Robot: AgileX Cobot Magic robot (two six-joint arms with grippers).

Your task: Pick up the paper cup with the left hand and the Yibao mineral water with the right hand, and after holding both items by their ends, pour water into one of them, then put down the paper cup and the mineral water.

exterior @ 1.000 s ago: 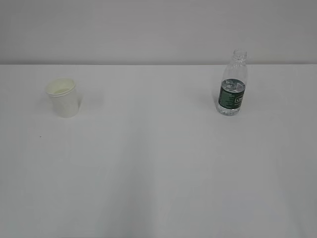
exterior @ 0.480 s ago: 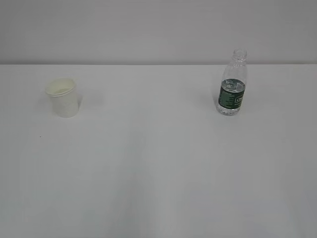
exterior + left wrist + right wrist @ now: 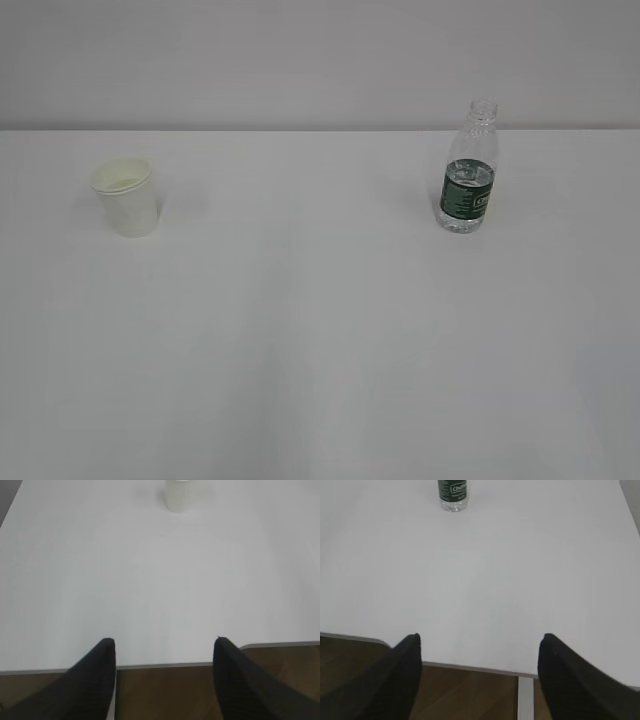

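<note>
The paper cup [image 3: 127, 197] stands upright at the left of the white surface [image 3: 320, 330], far ahead of the left gripper [image 3: 165, 647], whose jaws are spread with nothing between them. The Yibao mineral water [image 3: 469, 170] stands upright at the right, well ahead of the right gripper [image 3: 480, 642], likewise spread and holding nothing.
</note>
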